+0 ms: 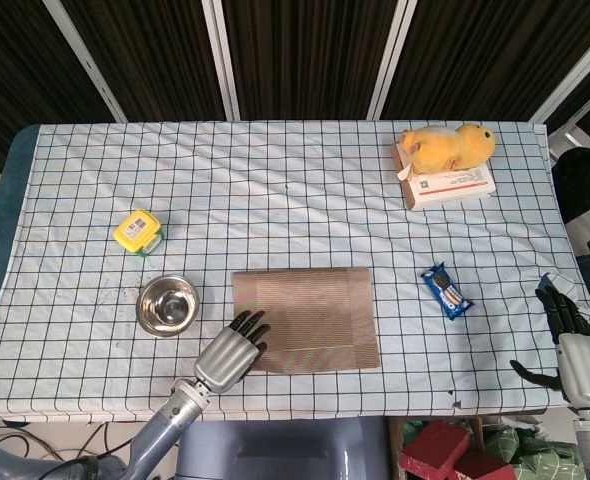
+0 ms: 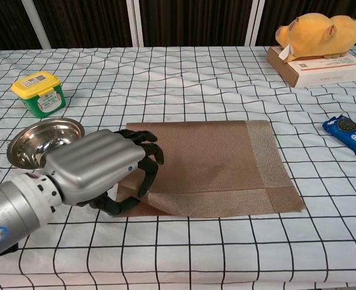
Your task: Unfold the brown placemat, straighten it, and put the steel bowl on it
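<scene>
The brown placemat (image 1: 310,320) (image 2: 214,163) lies near the table's front edge, unfolded, with lighter bands along its right and near sides. My left hand (image 1: 230,352) (image 2: 99,166) grips its near-left corner, fingers curled over the top and thumb beneath; that corner is lifted and curled off the cloth. The steel bowl (image 1: 167,304) (image 2: 42,140) stands upright just left of the mat, beside the hand's wrist. My right hand (image 1: 575,350) hangs off the table's right edge, fingers apart and holding nothing. It does not show in the chest view.
A green tub with a yellow lid (image 1: 139,231) (image 2: 39,92) stands behind the bowl. A blue cookie packet (image 1: 446,291) (image 2: 350,134) lies right of the mat. A yellow plush toy (image 1: 447,145) (image 2: 314,33) sits on a box (image 1: 453,185) (image 2: 323,67) at the back right.
</scene>
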You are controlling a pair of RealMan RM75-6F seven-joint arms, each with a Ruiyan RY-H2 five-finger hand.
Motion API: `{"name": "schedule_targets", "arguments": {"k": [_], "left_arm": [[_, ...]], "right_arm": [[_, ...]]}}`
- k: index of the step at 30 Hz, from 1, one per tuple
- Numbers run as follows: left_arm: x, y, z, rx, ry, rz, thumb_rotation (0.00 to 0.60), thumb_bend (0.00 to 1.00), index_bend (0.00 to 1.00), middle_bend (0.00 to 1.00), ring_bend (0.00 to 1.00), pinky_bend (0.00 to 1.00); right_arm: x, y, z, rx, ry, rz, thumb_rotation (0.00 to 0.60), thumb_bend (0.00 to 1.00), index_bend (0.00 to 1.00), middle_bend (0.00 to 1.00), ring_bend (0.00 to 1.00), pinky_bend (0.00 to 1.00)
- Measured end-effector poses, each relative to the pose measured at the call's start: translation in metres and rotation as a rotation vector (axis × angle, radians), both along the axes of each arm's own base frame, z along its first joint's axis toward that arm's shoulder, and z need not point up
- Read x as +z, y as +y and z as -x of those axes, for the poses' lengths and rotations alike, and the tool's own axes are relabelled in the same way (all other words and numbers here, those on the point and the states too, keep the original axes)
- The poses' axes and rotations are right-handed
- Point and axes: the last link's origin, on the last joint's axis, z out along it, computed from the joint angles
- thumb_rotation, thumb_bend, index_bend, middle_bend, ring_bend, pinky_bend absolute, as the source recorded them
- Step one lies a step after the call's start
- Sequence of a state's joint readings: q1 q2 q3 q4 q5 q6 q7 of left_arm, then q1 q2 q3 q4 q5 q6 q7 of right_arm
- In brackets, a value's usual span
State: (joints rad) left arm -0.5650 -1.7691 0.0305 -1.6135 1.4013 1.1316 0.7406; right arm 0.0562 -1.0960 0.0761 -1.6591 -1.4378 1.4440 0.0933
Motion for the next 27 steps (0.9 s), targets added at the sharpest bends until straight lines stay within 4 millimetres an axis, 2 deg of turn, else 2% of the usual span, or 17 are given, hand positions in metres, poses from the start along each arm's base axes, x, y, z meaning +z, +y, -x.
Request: {"name": "schedule_targets", "arguments": {"k": [13, 22, 27], "left_arm": [[0.012, 0.005, 0.001, -0.002, -0.010, -0.019, 0.600, 0.44, 0.62, 0.24, 0.08, 0.16], [0.046, 0.012, 0.003, -0.003, -0.028, -0.062, 0.600, 0.44, 0.61, 0.24, 0.08, 0.16], [0.062, 0.027, -0.005, 0.030, -0.071, -0.098, 0.600, 0.44, 0.61, 0.24, 0.08, 0.16]], "right_arm": [[0.001, 0.000, 0.001, -0.004, -0.002, 0.000, 0.600, 0.08, 0.00, 0.00, 0.00, 0.16], [0.000, -0.001, 0.001, -0.005, -0.001, -0.003, 0.600, 0.08, 0.00, 0.00, 0.00, 0.16], [0.000, -0.001, 0.000, -0.007, -0.005, -0.002, 0.600, 0.08, 0.00, 0.00, 0.00, 0.16]]}}
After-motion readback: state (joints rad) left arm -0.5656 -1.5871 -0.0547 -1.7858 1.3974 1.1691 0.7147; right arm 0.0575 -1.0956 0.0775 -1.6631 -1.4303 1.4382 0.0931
